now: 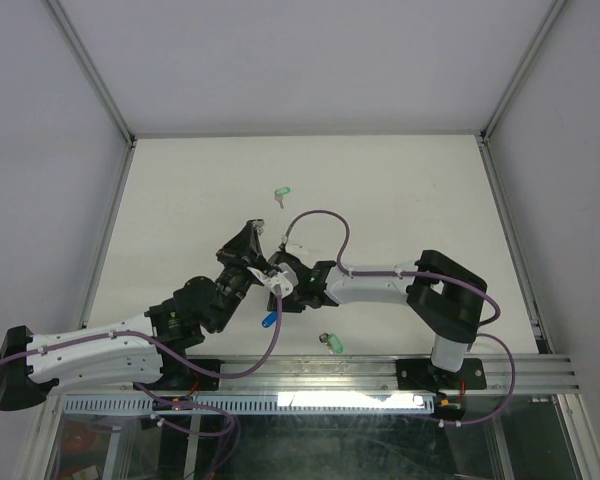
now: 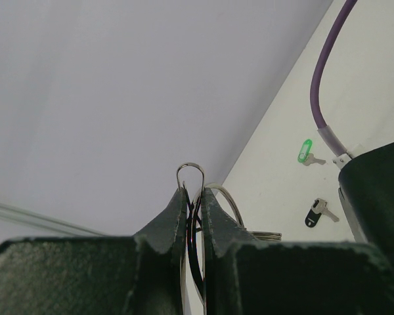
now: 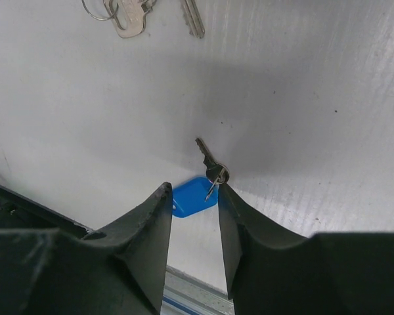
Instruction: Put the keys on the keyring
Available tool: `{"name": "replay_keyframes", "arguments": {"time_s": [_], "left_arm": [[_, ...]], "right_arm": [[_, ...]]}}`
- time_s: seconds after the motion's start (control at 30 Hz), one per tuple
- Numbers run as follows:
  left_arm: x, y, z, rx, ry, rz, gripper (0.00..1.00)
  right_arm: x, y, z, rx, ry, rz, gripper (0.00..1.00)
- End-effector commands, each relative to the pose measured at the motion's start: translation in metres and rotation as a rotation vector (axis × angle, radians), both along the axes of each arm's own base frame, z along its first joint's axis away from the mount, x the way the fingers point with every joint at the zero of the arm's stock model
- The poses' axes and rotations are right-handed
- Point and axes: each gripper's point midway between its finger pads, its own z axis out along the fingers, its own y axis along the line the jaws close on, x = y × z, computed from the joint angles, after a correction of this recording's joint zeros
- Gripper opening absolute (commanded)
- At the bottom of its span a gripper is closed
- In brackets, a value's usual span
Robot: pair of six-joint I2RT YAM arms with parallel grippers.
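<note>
The keyring (image 2: 191, 172) is a thin silver wire loop. Only its rounded top pokes up above the left gripper (image 2: 192, 194), whose dark fingers (image 2: 171, 220) are pinched tight on the wire, and another arc of wire curves out on the right side. Overhead, the left gripper (image 1: 252, 240) sits near the middle of the white table (image 1: 400, 200), but well above the right gripper (image 1: 280, 278). On the right wrist camera, a couple of bare silver keys (image 3: 128, 16) on a wire ring show at the very top edge. Below them the blue-tagged key (image 3: 192, 199) lies on the table with its small blade pointing away. Its oblong tag shows in the gap of the right gripper (image 3: 194, 188), whose fingers (image 3: 151, 223) are spread apart and grasp nothing; whether one finger brushes the key's little ring, I can't tell. Further out, a green-tagged key (image 1: 282, 193) lies alone toward the far side with bare table all round it. A black-tagged key (image 2: 315, 213) lies nearer the grippers. A second green-tagged key (image 1: 330, 343) rests just short of the aluminium rail (image 1: 380, 370) at the near edge. A purple cable (image 1: 320, 212) arches over the right wrist. There is a broad stretch of bare surface to the right, out to the table's edge.
</note>
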Motion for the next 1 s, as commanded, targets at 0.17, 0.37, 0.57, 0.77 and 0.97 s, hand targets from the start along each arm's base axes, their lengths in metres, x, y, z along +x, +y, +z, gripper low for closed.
{"name": "replay_keyframes", "arguments": {"time_s": [0.17, 0.37, 0.57, 0.77, 0.97], "left_arm": [[-0.001, 0.006, 0.022, -0.075, -0.031, -0.001, 0.00], [-0.001, 0.006, 0.021, -0.068, -0.032, -0.001, 0.00], [-0.001, 0.005, 0.022, -0.065, -0.034, 0.000, 0.00], [-0.001, 0.005, 0.021, -0.062, -0.033, 0.000, 0.00], [-0.001, 0.006, 0.020, -0.055, -0.030, 0.001, 0.00]], "right_arm": [[0.012, 0.015, 0.012, 0.036, -0.047, -0.034, 0.33], [0.010, 0.011, 0.006, 0.022, -0.039, -0.029, 0.25], [0.011, 0.008, 0.009, 0.020, -0.050, -0.028, 0.11], [0.017, 0.005, 0.023, 0.027, -0.102, -0.016, 0.00], [0.026, -0.001, 0.049, 0.086, -0.225, 0.099, 0.00]]}}
